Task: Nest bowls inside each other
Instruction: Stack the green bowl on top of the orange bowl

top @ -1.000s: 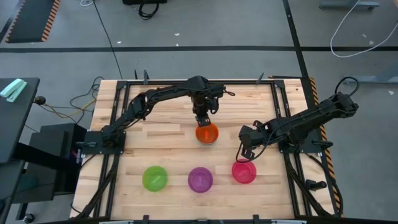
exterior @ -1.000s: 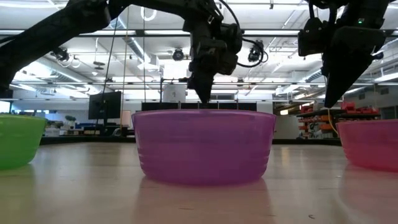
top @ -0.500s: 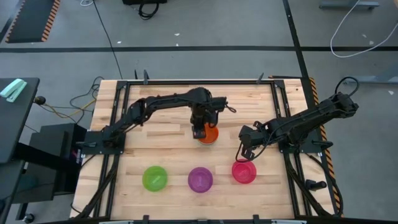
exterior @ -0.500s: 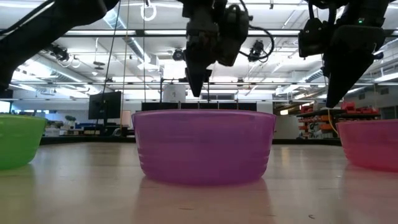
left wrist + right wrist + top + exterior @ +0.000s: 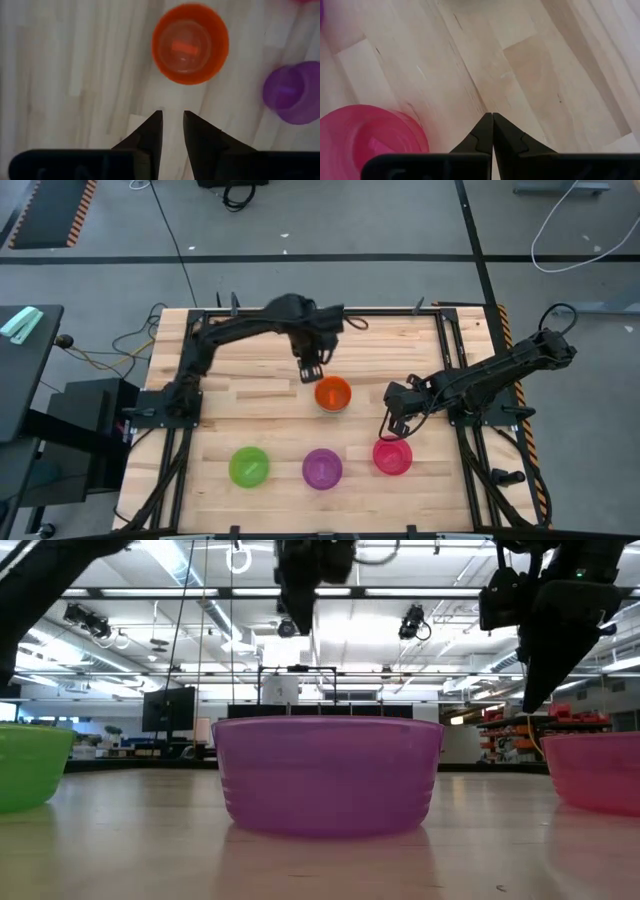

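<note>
While the wooden table [image 5: 250, 395] carries four bowls in plain sight, both dark arms hang above it without holding anything. Reaching in from the table's left side, the left arm [image 5: 235, 335] bends over the far middle of the boards, and its left gripper [image 5: 311, 370] hovers just beside the orange bowl [image 5: 333, 393], on that bowl's far-left side and not touching it. In the left wrist view its fingers [image 5: 150, 135] stand a narrow gap apart with bare wood between them. The right arm [image 5: 500, 370] stretches in from the right edge, and the right gripper [image 5: 397, 420] hangs just above the far rim of the pink-red bowl [image 5: 392, 456], fingertips pressed together, clear of it.

The orange bowl sits upright near the table's centre, apart from the rest. Along the near edge three bowls stand in a row, each separate: the green bowl [image 5: 249, 466] at left, the purple bowl [image 5: 322, 468] in the middle, the pink-red bowl at right. From table height the purple bowl fills the foreground.
</note>
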Controlling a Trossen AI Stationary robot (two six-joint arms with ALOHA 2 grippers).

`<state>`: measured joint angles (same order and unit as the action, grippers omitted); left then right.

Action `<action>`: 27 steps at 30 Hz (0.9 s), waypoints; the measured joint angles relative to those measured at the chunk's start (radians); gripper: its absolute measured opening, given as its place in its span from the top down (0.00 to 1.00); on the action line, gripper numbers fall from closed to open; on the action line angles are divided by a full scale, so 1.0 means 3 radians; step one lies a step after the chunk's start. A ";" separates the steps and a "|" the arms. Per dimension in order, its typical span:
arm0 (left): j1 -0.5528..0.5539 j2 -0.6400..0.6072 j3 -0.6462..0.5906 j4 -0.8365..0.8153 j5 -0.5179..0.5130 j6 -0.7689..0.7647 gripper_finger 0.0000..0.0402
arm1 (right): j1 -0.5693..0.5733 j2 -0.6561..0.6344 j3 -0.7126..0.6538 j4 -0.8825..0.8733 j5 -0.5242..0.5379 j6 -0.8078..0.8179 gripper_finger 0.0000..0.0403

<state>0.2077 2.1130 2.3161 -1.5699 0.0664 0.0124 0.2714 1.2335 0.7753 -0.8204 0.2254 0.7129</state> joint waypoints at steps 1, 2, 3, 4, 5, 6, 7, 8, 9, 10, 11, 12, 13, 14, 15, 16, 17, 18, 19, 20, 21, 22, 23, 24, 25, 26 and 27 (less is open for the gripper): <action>0.0000 -0.0069 0.0000 0.0006 -0.0018 -0.0004 0.80 | 0.0000 0.0000 0.0000 0.0011 0.0017 -0.0021 0.97; -0.0004 -0.0134 -0.0001 0.0020 -0.0027 -0.0002 0.80 | 0.0000 0.0000 0.0000 0.0023 0.0032 -0.0036 0.97; -0.0015 -0.0202 0.0000 0.0056 -0.0039 0.0003 0.80 | 0.0000 0.0000 0.0000 0.0036 0.0034 -0.0053 0.97; -0.0029 -0.0272 -0.0001 0.0107 -0.0055 0.0018 0.79 | 0.0000 0.0000 0.0000 0.0058 0.0035 -0.0079 0.97; -0.0046 -0.0334 -0.0001 0.0178 -0.0069 0.0047 0.79 | 0.0000 0.0000 0.0000 0.0093 0.0034 -0.0106 0.97; -0.0067 -0.0390 0.0000 0.0283 -0.0073 0.0081 0.79 | 0.0000 0.0000 0.0000 0.0134 0.0035 -0.0126 0.97; -0.0083 -0.0440 -0.0001 0.0381 -0.0073 0.0116 0.79 | 0.0000 0.0000 0.0000 0.0172 0.0036 -0.0147 0.97; -0.0108 -0.0486 0.0000 0.0477 -0.0073 0.0166 0.79 | 0.0000 0.0000 0.0000 0.0206 0.0035 -0.0183 0.97; -0.0129 -0.0532 0.0000 0.0571 -0.0073 0.0198 0.79 | 0.0000 0.0000 0.0000 0.0244 0.0035 -0.0212 0.97; -0.0146 -0.0563 -0.0001 0.0650 -0.0073 0.0239 0.80 | 0.0000 0.0000 0.0000 0.0283 0.0035 -0.0234 0.97; -0.0167 -0.0589 0.0003 0.0724 -0.0072 0.0268 0.80 | 0.0000 0.0000 0.0000 0.0301 0.0035 -0.0262 0.97; -0.0181 -0.0618 0.0002 0.0760 -0.0072 0.0307 0.80 | 0.0000 0.0000 0.0000 0.0321 0.0036 -0.0292 0.97; -0.0185 -0.0629 0.0001 0.0754 -0.0071 0.0340 0.80 | 0.0000 0.0000 0.0000 0.0337 0.0035 -0.0313 0.97; -0.0187 -0.0633 0.0001 0.0773 -0.0065 0.0349 0.81 | 0.0000 0.0000 0.0000 0.0353 0.0035 -0.0337 0.97; -0.0187 -0.0634 0.0001 0.0806 -0.0064 0.0350 0.81 | 0.0000 0.0000 0.0000 0.0376 0.0035 -0.0368 0.97; -0.0179 -0.0632 0.0001 0.0813 -0.0069 0.0361 0.81 | 0.0001 0.0000 0.0000 0.0404 0.0035 -0.0399 0.97; -0.0163 -0.0630 0.0000 0.0813 -0.0072 0.0370 0.80 | 0.0001 0.0000 0.0000 0.0445 0.0035 -0.0436 0.97; -0.0148 -0.0628 -0.0001 0.0829 -0.0072 0.0380 0.80 | 0.0001 0.0000 0.0000 0.0493 0.0035 -0.0471 0.97; -0.0133 -0.0617 -0.0001 0.0873 -0.0072 0.0416 0.80 | 0.0001 0.0000 0.0000 0.0527 0.0035 -0.0507 0.97; -0.0123 -0.0608 0.0000 0.0924 -0.0072 0.0444 0.80 | 0.0001 0.0000 0.0000 0.0558 0.0035 -0.0549 0.97; -0.0112 -0.0595 0.0000 0.0960 -0.0070 0.0459 0.80 | 0.0007 0.0000 0.0000 0.0591 0.0035 -0.0571 0.97; -0.0098 -0.0583 -0.0001 0.1002 -0.0057 0.0478 0.81 | 0.0019 0.0000 0.0000 0.0616 0.0037 -0.0599 0.97; -0.0086 -0.0578 -0.0004 0.1054 -0.0025 0.0511 0.81 | 0.0029 0.0000 0.0000 0.0641 0.0036 -0.0631 0.97; -0.0079 -0.0566 -0.0004 0.1108 0.0021 0.0538 0.81 | 0.0043 0.0000 0.0000 0.0670 0.0034 -0.0641 0.97; -0.0075 -0.0555 0.0000 0.1188 0.0080 0.0581 0.82 | 0.0059 0.0000 0.0000 0.0690 0.0034 -0.0646 0.97; -0.0063 -0.0547 0.0000 0.1256 0.0155 0.0614 0.82 | 0.0075 0.0000 0.0000 0.0709 0.0035 -0.0656 0.97; -0.0054 -0.0540 -0.0001 0.1293 0.0238 0.0648 0.83 | 0.0096 0.0000 0.0000 0.0727 0.0036 -0.0668 0.97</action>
<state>0.1916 1.9509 2.3159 -1.1821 0.1377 0.2068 0.3001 1.2335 0.7753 -0.6024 0.2363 0.5123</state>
